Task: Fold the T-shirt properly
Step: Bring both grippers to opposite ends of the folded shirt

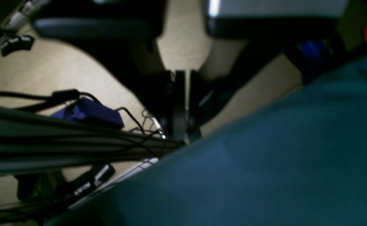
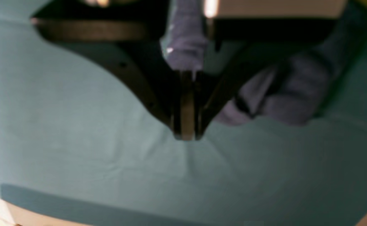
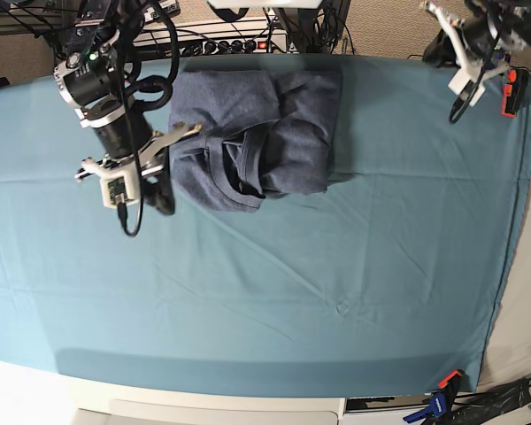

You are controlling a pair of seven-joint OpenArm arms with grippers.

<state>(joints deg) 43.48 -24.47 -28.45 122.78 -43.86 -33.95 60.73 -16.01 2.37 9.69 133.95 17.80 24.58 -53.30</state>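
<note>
The slate-blue T-shirt [image 3: 257, 142] lies loosely folded, apparently collar-up; right gripper [image 3: 164, 205] and left gripper [image 1: 183, 131] both clenched empty.

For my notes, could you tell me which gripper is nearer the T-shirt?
Right. The right gripper sits beside the T-shirt; the left gripper is off at the table's far corner.

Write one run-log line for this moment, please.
T-shirt: bunched, partly folded, table's far side | right gripper: shut, empty, high above teal cloth beside shirt | left gripper: shut, empty, off table corner
</note>
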